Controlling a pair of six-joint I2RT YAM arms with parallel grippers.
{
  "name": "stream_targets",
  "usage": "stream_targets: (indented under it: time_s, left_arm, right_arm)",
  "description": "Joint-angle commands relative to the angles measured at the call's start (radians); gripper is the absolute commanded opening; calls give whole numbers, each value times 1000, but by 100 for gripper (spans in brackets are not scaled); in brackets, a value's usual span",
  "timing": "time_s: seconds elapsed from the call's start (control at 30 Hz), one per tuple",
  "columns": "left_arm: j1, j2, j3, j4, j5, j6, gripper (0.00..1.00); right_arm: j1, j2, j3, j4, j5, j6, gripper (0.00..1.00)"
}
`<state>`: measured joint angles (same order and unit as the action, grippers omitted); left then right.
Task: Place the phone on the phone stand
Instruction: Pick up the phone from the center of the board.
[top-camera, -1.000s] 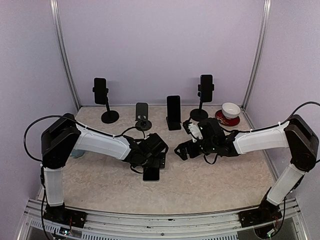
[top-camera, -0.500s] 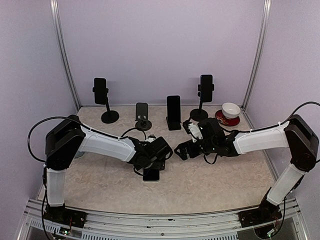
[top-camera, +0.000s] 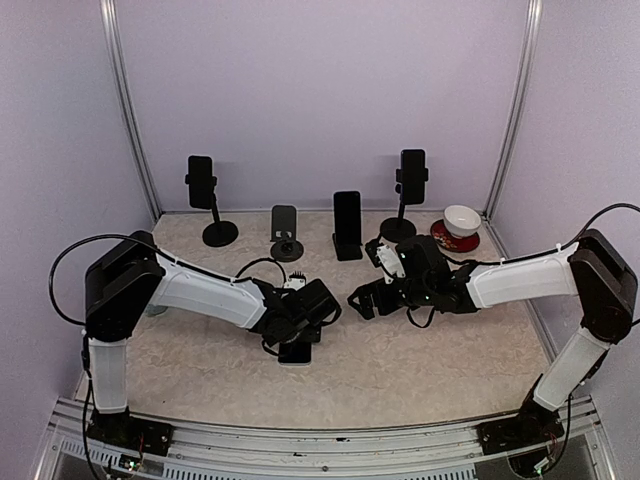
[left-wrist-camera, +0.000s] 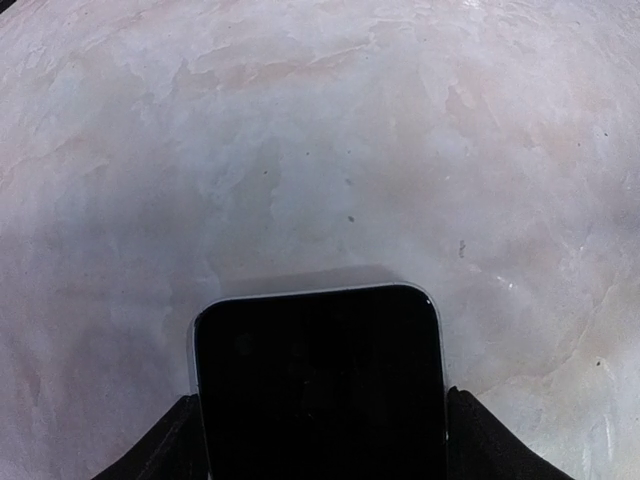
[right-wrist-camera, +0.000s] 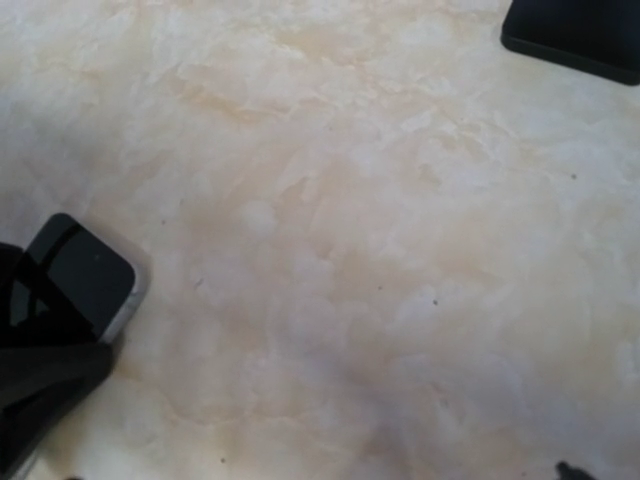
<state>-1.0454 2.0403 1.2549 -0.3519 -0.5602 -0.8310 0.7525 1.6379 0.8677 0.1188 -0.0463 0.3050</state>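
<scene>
Task at its opening stage — the phone (left-wrist-camera: 320, 360) is lying flat on the table (top-camera: 400, 370), well apart from the seemingly empty phone stand (top-camera: 285, 230); lifting and placing are yet to come. The left gripper (left-wrist-camera: 320, 420) is straddling its long edges — whether pinching, one cannot tell; the right gripper (top-camera: 362, 300) is hanging spread, empty. The wrist view is cropping the phone's near end.

The top view looks from high at the near edge toward the plain lilac far wall (top-camera: 320, 90), spanning the marbled beige tabletop (top-camera: 420, 370). Both wrist views look down close, the right facing left, sharing the black-glass, silver-rimmed phone (left-wrist-camera: 320, 385).
</scene>
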Motion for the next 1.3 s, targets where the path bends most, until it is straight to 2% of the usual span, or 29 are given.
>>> stream_targets:
  time_s: [0.0, 0.13, 0.5, 0.7, 0.9, 1.07, 1.27]
  left_arm:
    - [-6, -63, -34, -22, -71, 3, 61]
    - [-7, -146, -87, 52, -96, 25, 56]
    - [-31, -397, -334, 388, -105, 92, 47]
    - [-47, -510, -445, 527, -124, 110, 43]
    - [-79, -625, -538, 645, -213, 101, 42]
    - [-141, -641, -538, 678, -332, 100, 42]
    - [-222, -555, -463, 671, -478, 89, 43]
  right_arm:
    - [8, -19, -12, 15, -6, 2, 100]
    - [8, -18, -11, 17, -12, -1, 100]
    - [9, -18, -20, 48, -62, -14, 100]
    - [11, -45, -58, 153, -203, -26, 100]
    - [43, -93, -114, 275, -301, -48, 100]
    - [106, -96, -118, 332, -352, -79, 100]
    - [157, -81, -115, 388, -420, -73, 97]
